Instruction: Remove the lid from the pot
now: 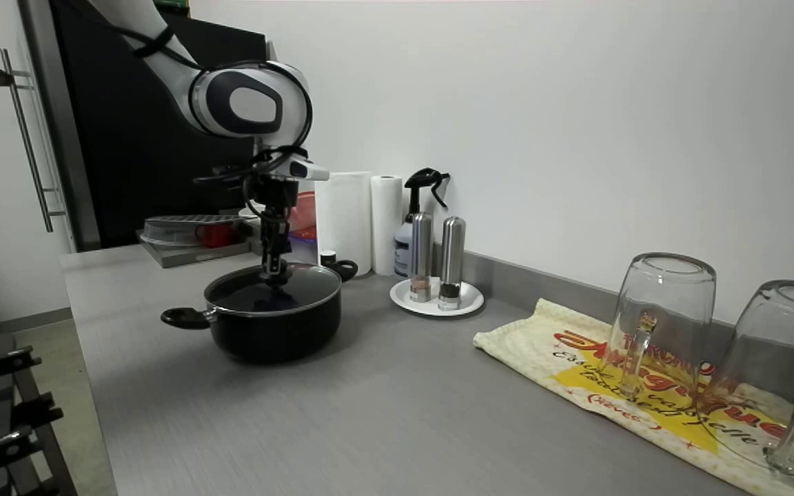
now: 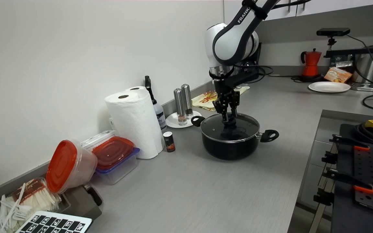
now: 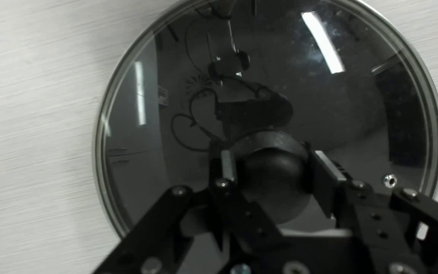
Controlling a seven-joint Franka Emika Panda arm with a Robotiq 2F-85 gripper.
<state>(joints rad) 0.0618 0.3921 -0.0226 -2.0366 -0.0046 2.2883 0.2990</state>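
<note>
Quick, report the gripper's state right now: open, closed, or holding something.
Gripper: closed on the knob of the lid, one of its fingers on each side.

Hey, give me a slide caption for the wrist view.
Looking down: the gripper straddles the black knob of the lid, whose glossy surface mirrors bright light strips.

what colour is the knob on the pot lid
Black; the knob in the middle of the lid shows best in the wrist view.
</note>
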